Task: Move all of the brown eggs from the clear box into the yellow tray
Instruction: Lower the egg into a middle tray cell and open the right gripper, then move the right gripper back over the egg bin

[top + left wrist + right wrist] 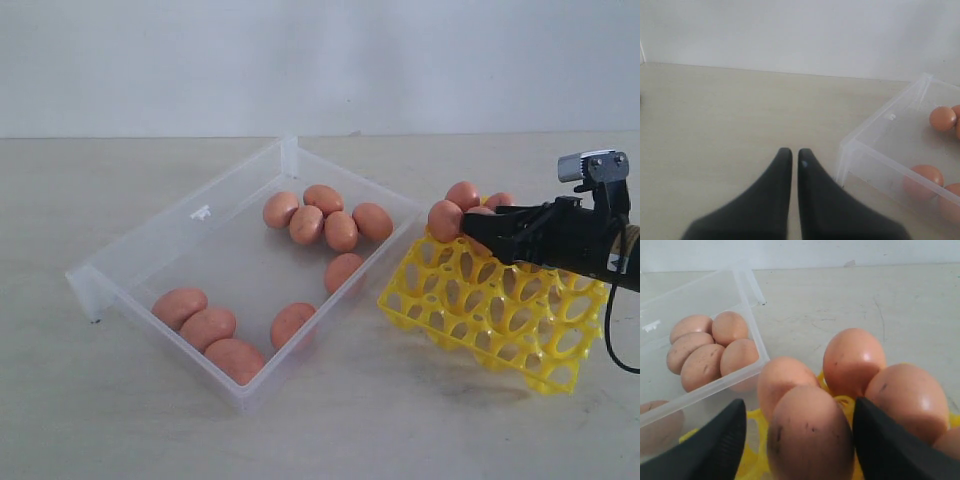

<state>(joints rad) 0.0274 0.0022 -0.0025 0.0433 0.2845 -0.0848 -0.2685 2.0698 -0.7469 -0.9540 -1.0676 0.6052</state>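
The egg (810, 440) between my right pincer's (472, 228) fingers stands on end, long axis upright, in a cell at the yellow tray's (500, 330) far corner beside the clear box (130, 290). Other brown eggs (462, 195) stand upright close around it. My fingers are spread astride it with a gap on one side, gripping nothing. Ten eggs lie on their sides in the box: five at its far end, one by the tray-side wall, four at the near end. My right arm (590, 245) reaches in roughly level over the tray. My left pincer (794, 154) hovers closed over the bench (715, 125), outside the box.

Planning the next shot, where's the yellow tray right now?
Exterior view: the yellow tray sits on the right, close beside the clear box, with brown eggs at its far corner.
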